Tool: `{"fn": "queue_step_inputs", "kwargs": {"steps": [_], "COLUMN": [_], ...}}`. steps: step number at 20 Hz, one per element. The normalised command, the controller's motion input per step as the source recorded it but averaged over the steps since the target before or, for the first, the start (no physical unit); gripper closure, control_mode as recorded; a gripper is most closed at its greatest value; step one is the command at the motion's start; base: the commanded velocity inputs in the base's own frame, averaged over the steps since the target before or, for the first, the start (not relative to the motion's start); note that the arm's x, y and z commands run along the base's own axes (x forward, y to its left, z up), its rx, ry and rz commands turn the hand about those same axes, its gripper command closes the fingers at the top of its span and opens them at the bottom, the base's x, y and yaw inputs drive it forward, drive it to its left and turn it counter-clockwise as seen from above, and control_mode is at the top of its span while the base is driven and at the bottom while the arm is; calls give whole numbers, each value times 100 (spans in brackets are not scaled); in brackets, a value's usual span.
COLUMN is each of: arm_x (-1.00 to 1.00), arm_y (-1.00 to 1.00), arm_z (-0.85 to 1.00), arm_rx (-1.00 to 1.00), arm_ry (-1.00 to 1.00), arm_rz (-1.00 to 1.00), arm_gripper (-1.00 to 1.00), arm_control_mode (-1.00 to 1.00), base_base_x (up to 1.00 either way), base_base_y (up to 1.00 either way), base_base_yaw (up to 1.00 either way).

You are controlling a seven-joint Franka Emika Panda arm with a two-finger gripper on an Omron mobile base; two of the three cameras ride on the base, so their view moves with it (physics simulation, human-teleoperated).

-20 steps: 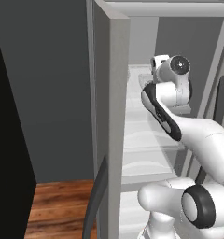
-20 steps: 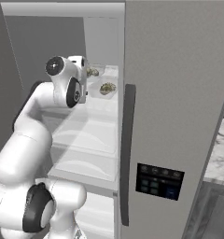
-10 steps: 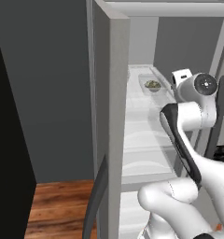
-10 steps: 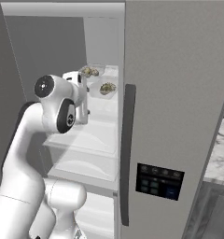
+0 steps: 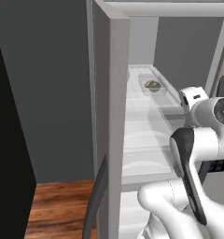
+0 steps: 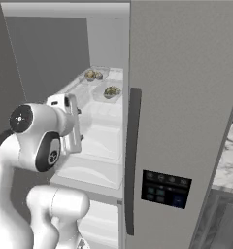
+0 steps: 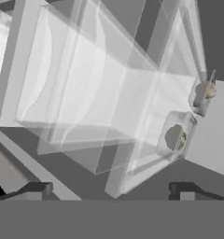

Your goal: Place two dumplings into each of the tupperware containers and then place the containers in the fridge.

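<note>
A: Count pls?
B: 2 tupperware containers, both in the fridge [image 6: 186,97] on the upper pale shelf [image 6: 106,121], toward the back. Near container [image 6: 108,93] sits just right of and in front of the far container [image 6: 93,75], close together; can't tell if rims touch.
A: Dumplings?
B: Beige-tan lumps w/ greenish-brown mottling. The right base view shows 2 in the far container [image 6: 93,75]. The near one holds a mottled heap [image 6: 111,90]. Looks like a pair, but too small to split for sure.
A: Left base view?
B: 1 container clearly seen there [image 5: 152,86], dumplings [image 5: 152,84] inside, deep on the shelf.
A: What do the containers look like?
B: Shallow, rectangular, translucent grey, rounded corners, flared rim. In the hand view they're at the right edge, rolled sideways: one [image 7: 177,136] w/ a dark lump in it, the other [image 7: 205,93] above it.
A: Gripper?
B: Gripper [image 7: 110,188]: tips set wide apart, nothing between them. It's out in front of the shelf, well apart from both containers. Fridge door stands open.
</note>
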Motion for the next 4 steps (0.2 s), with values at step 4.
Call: {"fn": "queue_step_inputs", "kwargs": {"steps": [4], "arm_x": [-100], "arm_y": [15], "arm_z": [-37], "arm_rx": [-12], "arm_ry": [-16], "arm_rz": [11], "arm_gripper": [-100], "arm_control_mode": [-100], "base_base_x": [0], "base_base_y": [0], "base_base_yaw": [0]}}
